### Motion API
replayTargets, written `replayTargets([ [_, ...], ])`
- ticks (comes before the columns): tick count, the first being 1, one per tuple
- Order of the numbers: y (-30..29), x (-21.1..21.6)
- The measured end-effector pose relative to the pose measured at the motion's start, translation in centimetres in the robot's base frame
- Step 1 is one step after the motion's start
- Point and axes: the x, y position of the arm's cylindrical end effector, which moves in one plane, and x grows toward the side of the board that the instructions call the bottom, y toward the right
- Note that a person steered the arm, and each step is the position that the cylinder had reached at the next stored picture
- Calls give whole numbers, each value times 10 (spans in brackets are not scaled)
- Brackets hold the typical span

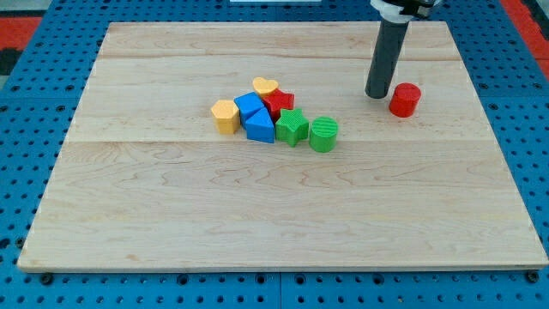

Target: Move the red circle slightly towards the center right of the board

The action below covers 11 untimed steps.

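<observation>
Your red circle (405, 99) sits upper right on the board (171, 223), well apart from the cluster of yellow, blue, red and green blocks (274, 113) mid-board. My tip (377, 94) stands just beside it on the view's left, very close; contact can't be told. No fingers here, just a plain rod, nothing pinched. Circle lies to the view's right of the tip, so a push goes rightward; you'd likely need some downward bias to reach center right.
</observation>
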Motion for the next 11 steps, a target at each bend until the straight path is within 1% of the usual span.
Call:
replayTargets([
  [1,-2,-2],
  [2,-1,7],
  [3,-1,27],
  [4,-1,27],
  [8,2,4],
  [11,2,3],
])
